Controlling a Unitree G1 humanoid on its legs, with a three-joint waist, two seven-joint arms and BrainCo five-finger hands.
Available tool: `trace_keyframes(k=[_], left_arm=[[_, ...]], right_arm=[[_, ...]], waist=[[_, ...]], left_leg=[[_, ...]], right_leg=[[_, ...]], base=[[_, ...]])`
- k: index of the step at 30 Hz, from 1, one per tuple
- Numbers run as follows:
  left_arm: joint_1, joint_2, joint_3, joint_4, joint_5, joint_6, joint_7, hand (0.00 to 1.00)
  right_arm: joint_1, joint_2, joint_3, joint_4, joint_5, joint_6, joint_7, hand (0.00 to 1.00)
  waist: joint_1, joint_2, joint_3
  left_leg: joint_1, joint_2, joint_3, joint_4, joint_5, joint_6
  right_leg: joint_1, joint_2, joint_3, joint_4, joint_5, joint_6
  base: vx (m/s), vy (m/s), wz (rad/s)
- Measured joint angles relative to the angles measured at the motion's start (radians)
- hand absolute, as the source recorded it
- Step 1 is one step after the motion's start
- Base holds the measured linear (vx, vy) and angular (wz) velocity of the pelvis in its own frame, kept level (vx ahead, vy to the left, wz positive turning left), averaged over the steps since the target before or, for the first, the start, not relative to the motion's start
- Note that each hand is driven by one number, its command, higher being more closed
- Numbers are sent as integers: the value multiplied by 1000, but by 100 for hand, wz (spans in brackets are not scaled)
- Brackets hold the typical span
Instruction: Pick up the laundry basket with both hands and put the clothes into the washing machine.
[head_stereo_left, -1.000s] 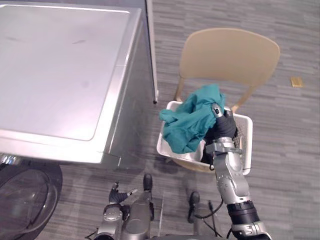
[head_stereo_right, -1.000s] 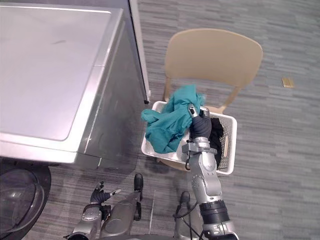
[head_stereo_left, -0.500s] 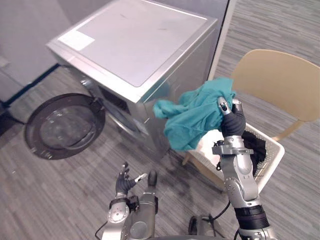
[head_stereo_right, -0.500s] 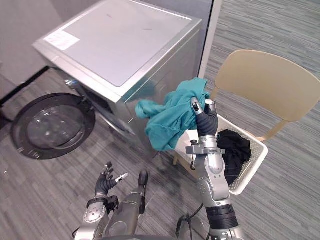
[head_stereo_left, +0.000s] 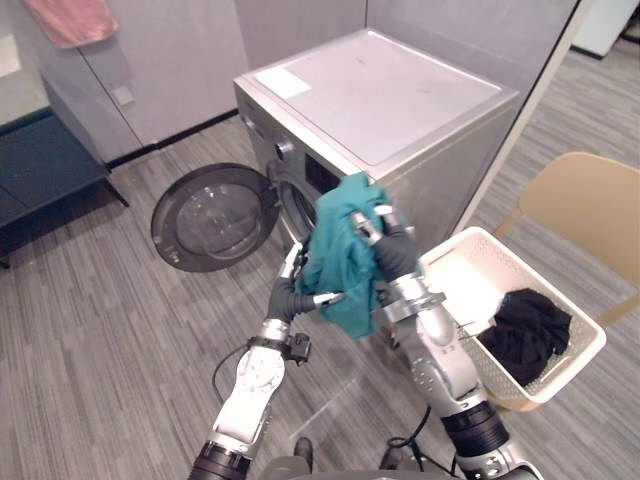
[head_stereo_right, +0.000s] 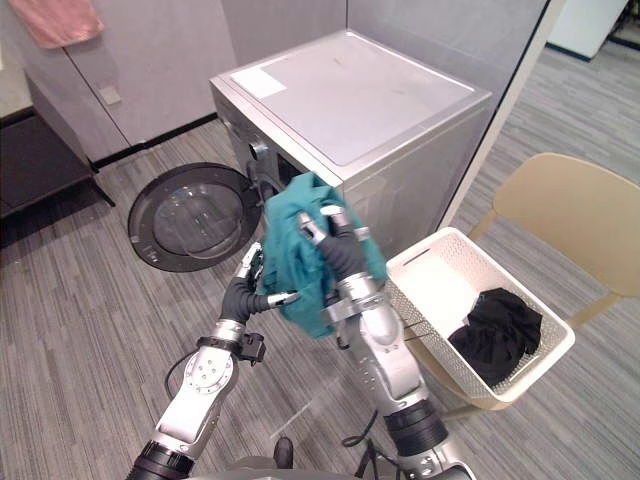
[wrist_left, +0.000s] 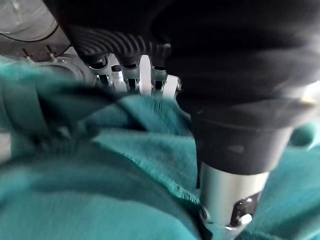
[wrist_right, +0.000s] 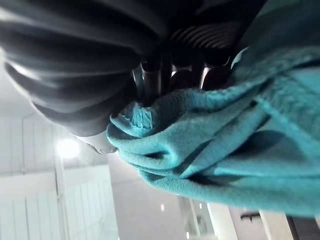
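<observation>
The right hand (head_stereo_left: 389, 253) has its fingers curled tight round the teal cloth (head_stereo_left: 335, 258). The left hand (head_stereo_left: 287, 298) touches it with straight fingers. The washer (head_stereo_left: 400, 100) stands just behind them.

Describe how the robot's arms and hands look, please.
The left arm and right arm are silver-grey, built of rounded segments. The left hand and right hand have dark ribbed covers over the back and wrist, and silver fingers with dark pads.
</observation>
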Motion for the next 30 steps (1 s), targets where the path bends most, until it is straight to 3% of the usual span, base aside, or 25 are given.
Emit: trace_keyframes(k=[1, 2, 6, 7, 13, 19, 24, 27, 30], left_arm=[[-10, 2, -6, 15, 13, 1, 6, 0], [-27, 7, -21, 40, 27, 2, 18, 100], [-65, 23, -49, 83, 103, 14, 54, 100], [-69, 28, -57, 88, 104, 18, 61, 100], [-65, 50, -62, 108, 102, 21, 90, 100], [-13, -5, 21, 106, 100, 28, 105, 100], [64, -32, 147, 84, 100, 30, 110, 100], [128, -31, 208, 76, 100, 30, 121, 100], [177, -37, 264, 83, 98, 30, 126, 100]], right_arm=[[0, 0, 12, 7, 6, 6, 1, 100], [1, 0, 35, 18, 19, 11, 1, 100], [25, -2, 49, 28, 126, 23, 4, 100], [34, -3, 50, 28, 140, 23, 5, 0], [85, -21, 68, 28, 181, 22, 14, 0], [131, -23, 17, 27, 79, 22, 12, 0], [186, -47, -132, -22, -232, 11, -65, 0], [249, -95, -228, -94, -402, -27, -120, 0], [325, -130, -299, -88, -490, -35, -153, 0]], waist=[[0, 0, 0], [-1, 0, 0], [-2, -7, -5], [-2, -10, -7], [-2, -26, -19], [-2, -25, -31], [0, -27, -33], [-1, -27, -33], [-1, -27, -33]], left_leg=[[1, -1, -1, -4, 5, 1], [8, -3, -3, -23, 20, 5], [13, 4, -7, -63, 45, 5], [12, 4, -7, -64, 46, 3], [-3, 12, 0, -67, 52, -7], [8, 11, 1, -76, 57, -11], [17, 10, 4, -85, 58, -11], [13, 11, 6, -86, 57, -10], [12, 13, 4, -87, 57, -10]], right_leg=[[1, 0, 0, -3, 4, 0], [2, 1, 0, -13, 11, 1], [2, 7, 10, -30, 27, 13], [2, 8, 12, -29, 27, 12], [-31, 17, 31, -8, 33, 0], [-32, 27, 33, -10, 33, -2], [-24, 31, 39, -17, 33, -2], [-24, 34, 44, -20, 33, -2], [-17, 39, 42, -32, 33, -1]], base=[[-123, 26, 8], [-124, 15, 3], [-111, -1, 2], [-96, -36, 1], [-7, -33, -8], [67, -26, -3], [40, -11, -1], [23, -14, -3], [13, -9, 1]])
